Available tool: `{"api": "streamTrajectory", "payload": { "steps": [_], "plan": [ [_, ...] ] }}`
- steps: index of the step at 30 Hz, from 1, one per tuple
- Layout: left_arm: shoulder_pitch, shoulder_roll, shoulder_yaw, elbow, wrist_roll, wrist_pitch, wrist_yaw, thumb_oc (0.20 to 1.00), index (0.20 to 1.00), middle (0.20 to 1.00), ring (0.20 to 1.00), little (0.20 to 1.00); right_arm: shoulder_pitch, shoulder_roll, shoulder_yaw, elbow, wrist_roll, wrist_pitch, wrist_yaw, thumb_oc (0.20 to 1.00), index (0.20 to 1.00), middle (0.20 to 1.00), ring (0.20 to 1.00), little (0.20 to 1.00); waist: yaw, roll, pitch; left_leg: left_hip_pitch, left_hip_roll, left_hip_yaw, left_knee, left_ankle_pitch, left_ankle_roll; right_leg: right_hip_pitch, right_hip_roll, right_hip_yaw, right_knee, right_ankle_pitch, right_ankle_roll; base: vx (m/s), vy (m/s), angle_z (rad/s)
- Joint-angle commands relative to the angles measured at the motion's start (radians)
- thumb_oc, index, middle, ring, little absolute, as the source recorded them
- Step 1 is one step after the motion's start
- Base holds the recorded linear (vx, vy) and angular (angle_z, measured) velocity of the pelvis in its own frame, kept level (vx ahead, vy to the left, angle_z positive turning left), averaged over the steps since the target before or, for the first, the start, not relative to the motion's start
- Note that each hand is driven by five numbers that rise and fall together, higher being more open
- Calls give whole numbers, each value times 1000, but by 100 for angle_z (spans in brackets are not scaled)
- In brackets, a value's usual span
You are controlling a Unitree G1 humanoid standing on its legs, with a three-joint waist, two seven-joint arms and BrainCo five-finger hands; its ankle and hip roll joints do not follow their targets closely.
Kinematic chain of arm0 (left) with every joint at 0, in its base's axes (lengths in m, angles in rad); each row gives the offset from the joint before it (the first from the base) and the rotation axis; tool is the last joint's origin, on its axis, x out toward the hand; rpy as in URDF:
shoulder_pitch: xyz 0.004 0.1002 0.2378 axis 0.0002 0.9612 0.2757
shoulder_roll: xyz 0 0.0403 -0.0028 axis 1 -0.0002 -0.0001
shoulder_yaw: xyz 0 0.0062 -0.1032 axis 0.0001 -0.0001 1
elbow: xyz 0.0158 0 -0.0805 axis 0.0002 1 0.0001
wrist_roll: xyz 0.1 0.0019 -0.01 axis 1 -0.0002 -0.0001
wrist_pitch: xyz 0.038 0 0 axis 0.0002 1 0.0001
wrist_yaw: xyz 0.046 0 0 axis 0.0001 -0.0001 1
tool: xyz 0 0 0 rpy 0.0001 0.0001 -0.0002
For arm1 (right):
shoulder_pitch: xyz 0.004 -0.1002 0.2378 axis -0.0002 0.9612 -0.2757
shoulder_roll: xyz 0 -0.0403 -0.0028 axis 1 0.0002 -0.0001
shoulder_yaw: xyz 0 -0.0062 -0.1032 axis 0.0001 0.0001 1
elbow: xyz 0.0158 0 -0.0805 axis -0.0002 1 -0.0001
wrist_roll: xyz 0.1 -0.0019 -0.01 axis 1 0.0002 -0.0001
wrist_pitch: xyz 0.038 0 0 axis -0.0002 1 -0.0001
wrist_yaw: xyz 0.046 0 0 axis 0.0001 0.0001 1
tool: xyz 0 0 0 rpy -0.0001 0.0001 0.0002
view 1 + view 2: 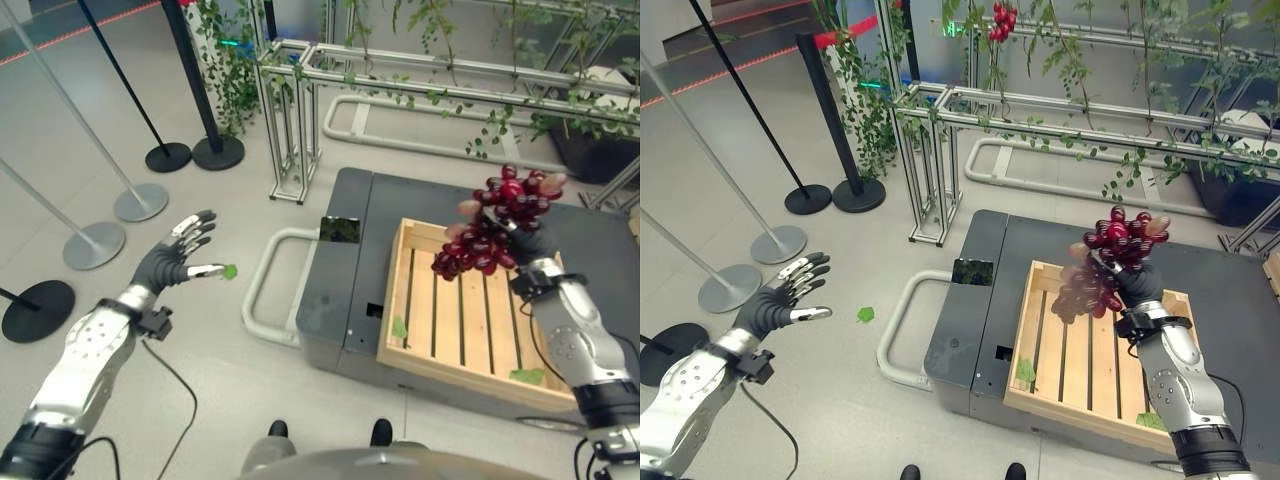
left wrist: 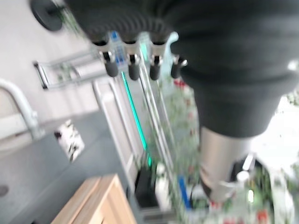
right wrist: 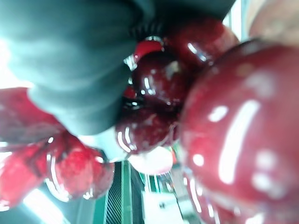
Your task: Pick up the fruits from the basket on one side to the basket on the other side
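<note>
A bunch of dark red grapes [image 1: 492,228] hangs in the air above the far side of a wooden slatted crate [image 1: 455,310]. My right hand [image 1: 1137,283] is shut on the bunch from the side, and the grapes [image 3: 224,135] press close against its cover in the right wrist view. The crate sits on a dark grey platform [image 1: 355,290] and holds a few green leaves [image 1: 399,327]. My left hand [image 1: 178,257] is raised over the floor to the left, open with fingers spread and nothing in it.
A metal frame with climbing vines [image 1: 420,70] stands behind the platform. Black and silver stanchion posts with round bases [image 1: 140,200] stand on the floor at the left. A white tube rail [image 1: 262,290] loops beside the platform. A green leaf [image 1: 866,314] lies on the floor.
</note>
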Motion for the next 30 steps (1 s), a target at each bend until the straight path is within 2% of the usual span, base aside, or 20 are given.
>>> {"api": "streamTrajectory", "payload": {
  "steps": [1, 2, 4, 5, 6, 7, 8, 14, 18, 23, 30],
  "plan": [
    [-162, 49, -130, -1, -119, 8, -41, 1000, 1000, 1000, 1000, 1000, -99, -45, 26, -88, -1, -41, 20, 200, 200, 200, 200, 200, -24, -46, -60, -70, -50, 6, 50, -36, 46, 8, -43, 4, 79, -109, 74, 0, 0, 0],
    [-166, 49, -134, 1, -120, 7, -41, 1000, 1000, 1000, 1000, 1000, -98, -44, 24, -88, -1, -41, 20, 200, 200, 200, 200, 200, -22, -46, -59, -70, -50, 6, 50, -36, 46, 8, -43, 4, 79, -109, 74, 6, 0, -4],
    [-287, 68, -244, -2, -108, 16, -53, 1000, 1000, 1000, 1000, 1000, -127, -37, 73, -94, -1, -36, 31, 200, 200, 200, 200, 200, -28, -50, -66, -63, -50, 7, 46, -37, 47, 13, -42, 4, 78, -110, 75, 6, -1, -2],
    [-292, 67, -248, 1, -108, 16, -53, 1000, 1000, 1000, 1000, 1000, -126, -37, 71, -93, -1, -36, 31, 200, 200, 200, 200, 200, -26, -50, -66, -63, -50, 7, 46, -37, 47, 13, -42, 4, 78, -110, 75, 0, 0, 0],
    [-367, 50, -309, 4, -82, 10, -49, 1000, 1000, 1000, 1000, 1000, -143, -27, 93, -108, -1, -39, 35, 200, 200, 200, 200, 200, -29, -53, -70, -59, -49, 8, 43, -37, 47, 15, -42, 3, 76, -110, 76, 0, 0, 0],
    [-371, 49, -313, 6, -82, 9, -49, 1000, 1000, 1000, 1000, 1000, -142, -27, 91, -109, -1, -39, 35, 200, 200, 200, 200, 200, -27, -53, -69, -59, -49, 8, 43, -37, 47, 16, -42, 3, 76, -110, 76, 0, 0, 0],
    [-439, 33, -366, -2, -47, 4, -50, 1000, 1000, 1000, 1000, 1000, -156, -17, 104, -122, -3, -43, 37, 200, 200, 200, 200, 200, -30, -54, -73, -57, -49, 8, 40, -38, 48, 16, -42, 2, 76, -111, 76, 0, 0, 0],
    [-554, -50, -480, 9, -31, 15, -66, 1000, 1000, 1000, 1000, 1000, -186, 5, 137, -167, -14, -40, 53, 200, 200, 200, 200, 200, -33, -59, -82, -52, -51, 4, 36, -39, 50, 20, -41, 1, 75, -113, 77, 0, 0, 0],
    [-593, -124, -538, 26, -16, 32, -81, 1000, 1000, 1000, 1000, 1000, -212, 30, 166, -198, -24, -37, 63, 200, 200, 200, 200, 200, -36, -62, -85, -48, -52, 4, 34, -41, 53, 21, -41, 1, 75, -112, 78, 0, 0, 0],
    [-604, -158, -544, 34, -6, 31, -83, 1000, 1000, 1000, 1000, 1000, -243, 34, 189, -223, -36, -40, 78, 200, 200, 200, 200, 200, -38, -63, -85, -44, -51, 7, 34, -43, 54, 23, -40, 2, 74, -112, 77, 0, 0, 0],
    [-607, -250, -551, 55, 9, 36, -76, 1000, 1000, 1000, 1000, 1000, -303, 71, 232, -237, -45, -36, 91, 200, 200, 200, 200, 200, -36, -68, -93, -40, -50, 1, 33, -44, 59, 27, -40, 3, 73, -113, 75, 0, 0, 0]
  ]
}}
